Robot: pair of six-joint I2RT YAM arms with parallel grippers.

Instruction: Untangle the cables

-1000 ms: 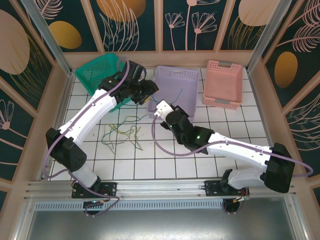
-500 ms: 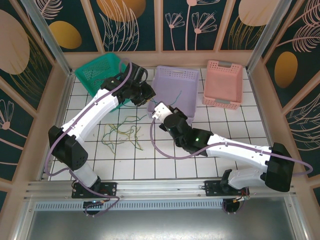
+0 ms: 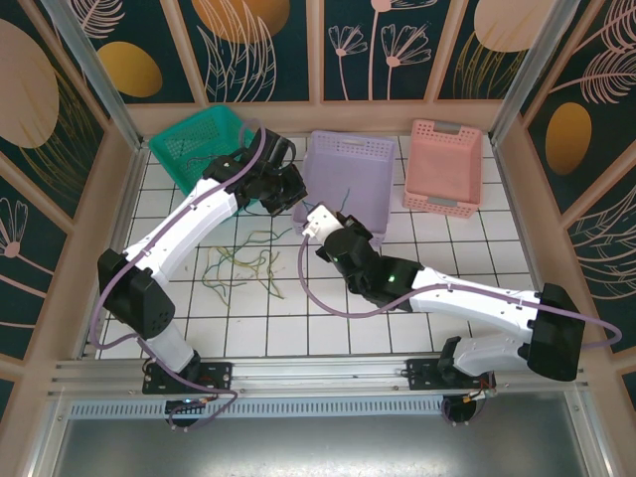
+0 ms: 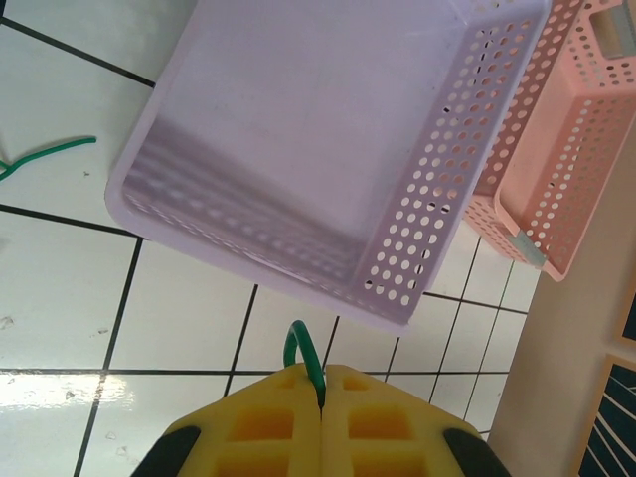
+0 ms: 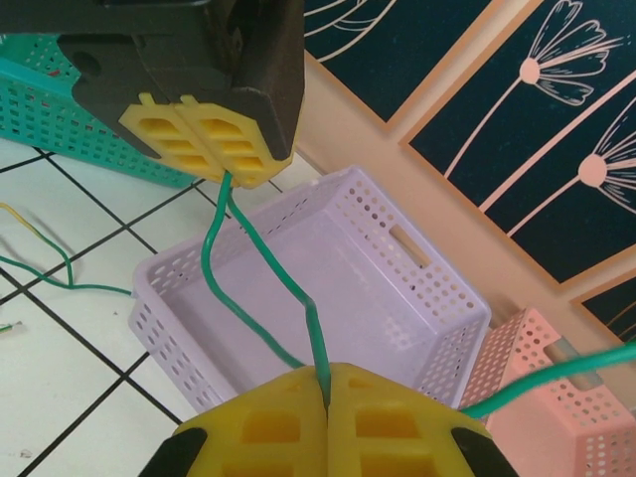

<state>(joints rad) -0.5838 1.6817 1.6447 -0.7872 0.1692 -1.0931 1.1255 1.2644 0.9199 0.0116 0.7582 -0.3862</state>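
We see open tiles (image 3: 477,253) on the right. Ahead, the lilac basket (image 3: 350,147), teal basket (image 3: 184,144) and pink basket (image 3: 444,164) wall the back (a green cable (image 5: 314,333) hangs strung before them), and loose cables (image 3: 243,260) litter the left.

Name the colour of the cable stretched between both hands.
Green; the cable shows best in the right wrist view.

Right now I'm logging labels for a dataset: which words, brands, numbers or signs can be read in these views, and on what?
None can be read. The purple basket, pink basket and green basket bear no lettering; the wall panels carry only plant drawings.
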